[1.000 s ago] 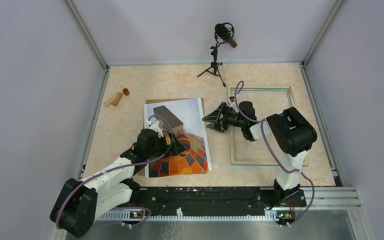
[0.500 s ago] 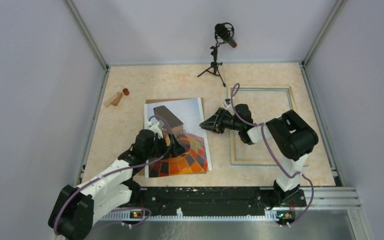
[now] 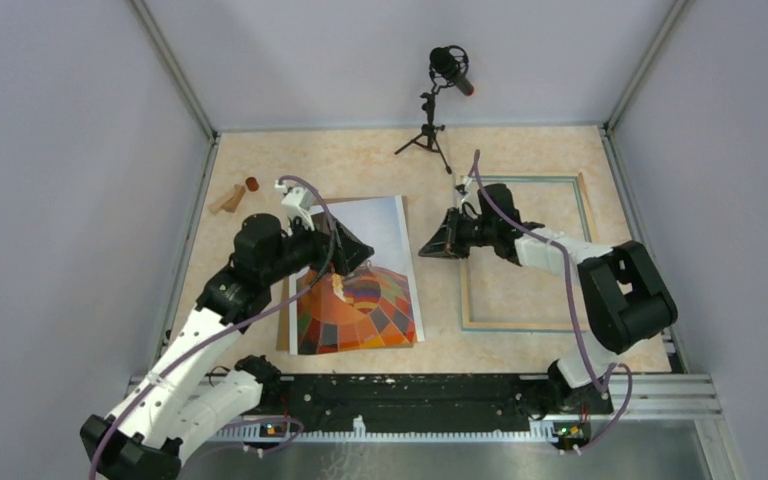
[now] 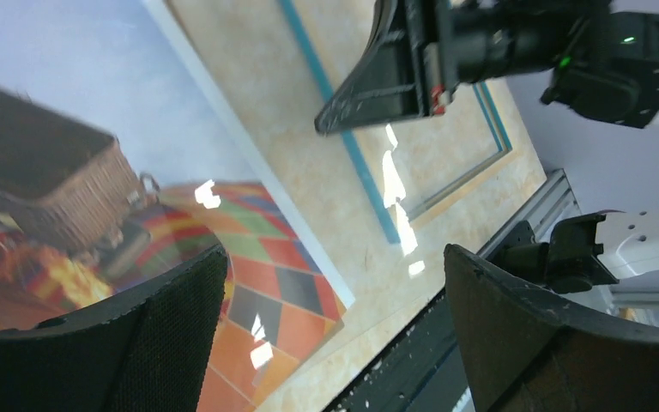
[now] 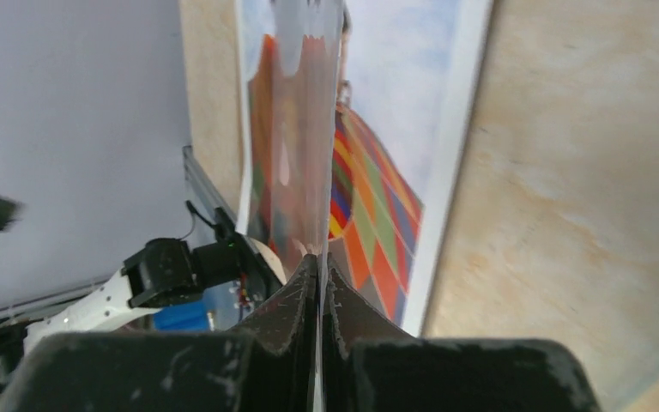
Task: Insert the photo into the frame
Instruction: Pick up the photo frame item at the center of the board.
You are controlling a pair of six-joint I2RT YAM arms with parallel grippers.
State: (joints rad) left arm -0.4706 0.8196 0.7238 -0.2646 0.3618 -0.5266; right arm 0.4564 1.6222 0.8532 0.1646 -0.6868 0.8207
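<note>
Gripping, right claw (image 3: 426,248): fingers pressed flat together and turned on their side. In its wrist view a thin glossy strip (image 5: 305,129) runs up from between the tips, and what that strip is cannot be told.
Right claw, place: centre of the overhead view, over the bare band of table (image 3: 520,150) between photo (image 3: 380,300) and frame (image 3: 525,179), with its tips just beside the photo's right edge.
Left claw (image 4: 335,257): jaws spread wide with nothing between them. It hangs over the upper half of the photo and hides the basket in the overhead view.
Photo: flat and picture-side up, left of centre in the overhead view, with the checkered orange panels toward the bottom edge.
Frame: flat on the table, right of centre and apart from the photo. The right arm crosses its upper left part.
Microphone on tripod (image 3: 432,130): top centre, beyond both claws.
Wooden pieces (image 3: 230,197): upper left, near the wall.
</note>
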